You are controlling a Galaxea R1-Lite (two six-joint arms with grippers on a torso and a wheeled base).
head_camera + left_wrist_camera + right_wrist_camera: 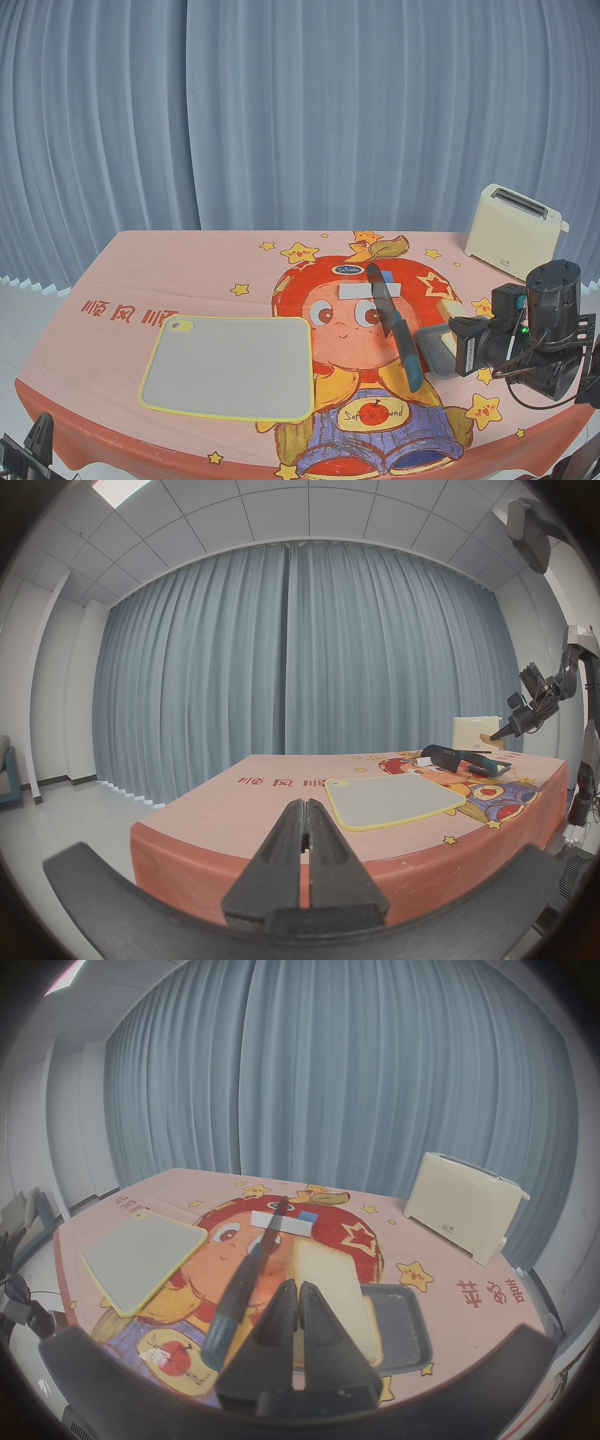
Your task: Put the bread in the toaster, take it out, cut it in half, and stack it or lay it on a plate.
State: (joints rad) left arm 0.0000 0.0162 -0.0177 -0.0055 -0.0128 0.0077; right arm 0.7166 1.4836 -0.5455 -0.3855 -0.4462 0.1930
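The right gripper (pixel 297 1291) has its jaws clamped on the near edge of the bread slice (pixel 331 1279), which stands on edge above the grey tray (pixel 400 1329) at the table's (pixel 156 269) right side. The right wrist view gives the slice's broad pale face. From the head view most of it is hidden behind the arm. The left wrist view, side-on, shows it held clear of the table with the cream toaster (pixel 462 1204) behind it. A teal-handled knife (pixel 240 1291) lies between the tray and the yellow-rimmed cutting board (pixel 228 369), its blade propped on a white block (pixel 281 1222). The left gripper (pixel 306 808) hangs off the table's near left edge, jaws together on nothing
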